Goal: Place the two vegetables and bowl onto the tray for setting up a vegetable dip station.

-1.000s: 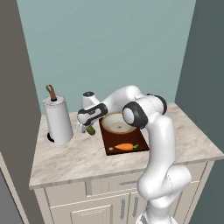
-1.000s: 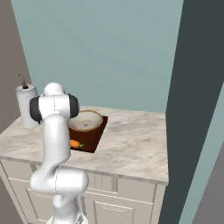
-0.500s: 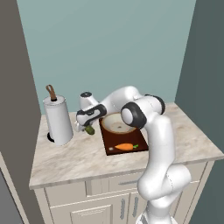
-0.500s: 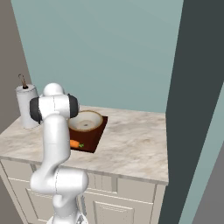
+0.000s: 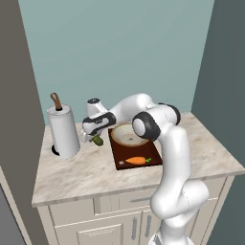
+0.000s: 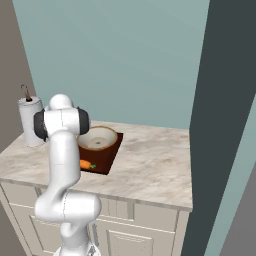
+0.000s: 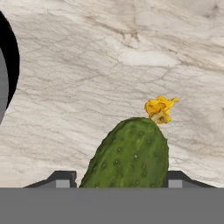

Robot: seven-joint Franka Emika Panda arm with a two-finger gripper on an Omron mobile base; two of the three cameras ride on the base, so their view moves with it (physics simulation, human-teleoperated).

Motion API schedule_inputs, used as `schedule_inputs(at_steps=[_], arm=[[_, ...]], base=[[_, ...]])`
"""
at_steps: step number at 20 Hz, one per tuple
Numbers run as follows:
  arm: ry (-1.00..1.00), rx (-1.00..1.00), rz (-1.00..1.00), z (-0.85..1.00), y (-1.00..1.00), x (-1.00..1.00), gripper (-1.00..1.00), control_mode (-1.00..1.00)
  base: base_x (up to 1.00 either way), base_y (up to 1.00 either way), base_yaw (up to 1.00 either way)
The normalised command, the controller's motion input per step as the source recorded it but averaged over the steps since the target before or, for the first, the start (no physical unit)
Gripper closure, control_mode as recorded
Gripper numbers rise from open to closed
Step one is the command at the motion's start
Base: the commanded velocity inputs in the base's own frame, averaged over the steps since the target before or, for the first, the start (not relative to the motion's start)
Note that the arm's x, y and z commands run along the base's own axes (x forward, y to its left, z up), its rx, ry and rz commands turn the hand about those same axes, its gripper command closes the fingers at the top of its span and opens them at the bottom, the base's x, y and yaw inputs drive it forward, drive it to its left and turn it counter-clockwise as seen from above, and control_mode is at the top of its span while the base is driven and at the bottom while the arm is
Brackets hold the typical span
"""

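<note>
The gripper point(image 7: 119, 179) stands with its two dark fingertips point(image 7: 61, 178) on each side of the cucumber point(image 7: 129, 155); the jaws look closed against its sides. In the left base view the cucumber point(image 5: 98, 140) hangs low at the claw, just left of the tray point(image 5: 119, 160), above the marble counter point(image 5: 72, 172). The arm reaches left and down over the bowl point(image 5: 125, 136). The carrot point(image 5: 135, 161) lies on the tray, in front of the bowl.

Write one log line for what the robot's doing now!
stage: grasping cucumber | fingers: either side of it | carrot, bowl: on tray
</note>
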Motion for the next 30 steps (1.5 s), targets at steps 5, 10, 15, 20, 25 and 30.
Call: schedule_inputs(at_steps=[5,10,15,20,25,30], arm=[[0.01,0.01,-0.03,0.36,-0.06,0.01,1.0,-1.0],[0.04,0.0,-0.09,0.33,-0.16,0.0,1.0,-1.0],[0.0,0.02,-0.1,0.42,-0.12,-0.04,1.0,-1.0],[0.0,0.04,-0.09,0.47,-0.11,-0.1,1.0,-1.0],[0.0,0.05,-0.13,0.47,-0.11,-0.21,1.0,-1.0],[0.0,0.01,-0.21,0.35,-0.18,-0.37,1.0,-1.0]], base=[[0.0,0.0,0.0],[0.0,0.0,0.0],[0.0,0.0,0.0],[0.0,0.0,0.0],[0.0,0.0,0.0],[0.0,0.0,0.0]])
